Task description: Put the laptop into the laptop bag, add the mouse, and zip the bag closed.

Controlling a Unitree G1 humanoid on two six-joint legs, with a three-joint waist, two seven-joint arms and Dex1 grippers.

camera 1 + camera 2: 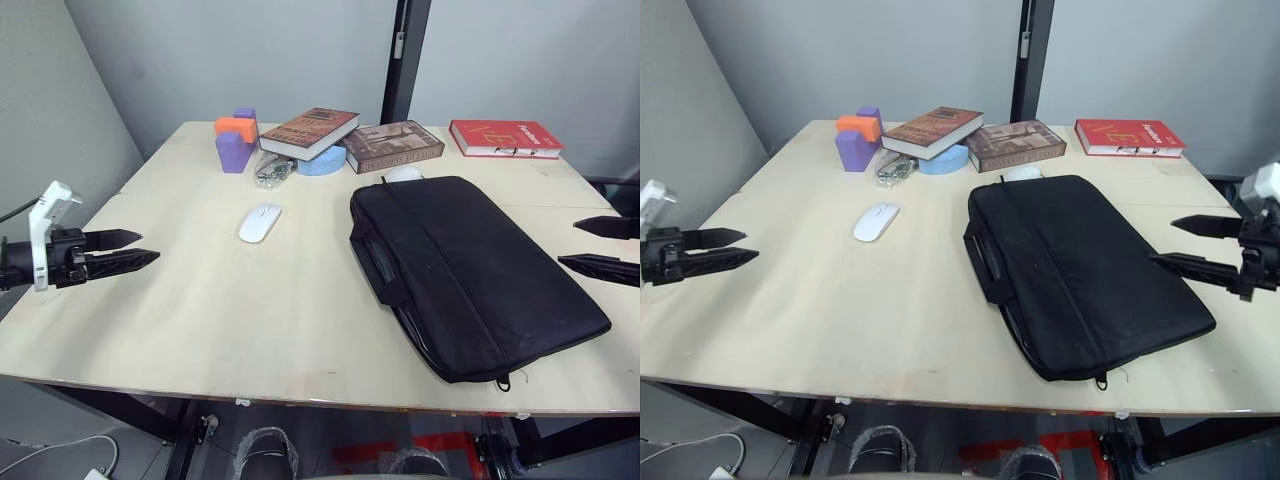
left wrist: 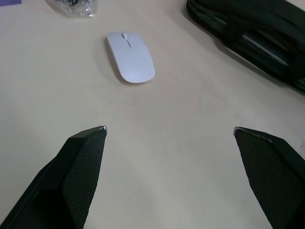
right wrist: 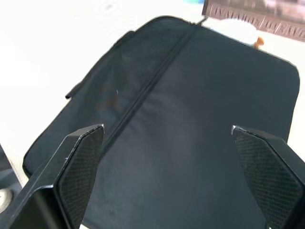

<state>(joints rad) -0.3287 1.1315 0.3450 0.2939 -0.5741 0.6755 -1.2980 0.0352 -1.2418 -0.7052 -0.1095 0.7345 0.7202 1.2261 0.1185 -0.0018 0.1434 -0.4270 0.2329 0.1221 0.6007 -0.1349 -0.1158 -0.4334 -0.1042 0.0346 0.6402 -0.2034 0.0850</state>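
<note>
- Left hand (image 1: 125, 250) hovers over the tabletop's (image 1: 250, 320) left edge, fingers spread wide, nothing between them. In its wrist view the fingers point toward the mouse (image 2: 130, 63), which lies well ahead of them, apart from any contact.
- Right hand (image 1: 1188, 243) hovers at the right edge, fingers likewise parted wide and empty, aimed across the laptop bag (image 1: 1080, 275) from its 3 o'clock side.
- Laptop bag lies flat on the tabletop, right of centre, turned slightly askew. Strap handles (image 1: 378, 262) face 9 o'clock, toward the mouse. A zip line (image 3: 157, 81) runs along the top panel; a zip pull (image 1: 503, 381) hangs at the near corner, about 5 o'clock.
- Mouse (image 1: 260, 222), white, sits at roughly 10 o'clock from the bag, well apart from it, near the tabletop centre.
- Laptop: no silver lid lies on the tabletop. The bag looks filled out and flat; judgement: the laptop is probably already inside, but this cannot be confirmed.
- Clutter at 12 o'clock: stacked books (image 1: 308, 131), a red book (image 1: 505, 138), purple and orange blocks (image 1: 236, 138), a blue tape roll (image 1: 322, 162), a small clear packet (image 1: 271, 171). A white object (image 1: 404, 173) touches the bag's far edge.
- Step in hand (judgement): adding the mouse. Both hands stand off, nothing grasped.
- Next move calls for: left hand advancing to straddle the mouse across its narrow width, closing gently on the low smooth shell; the bag mouth along the handle side must be held open to receive it.
- Whether the main zip is open cannot be told.
</note>
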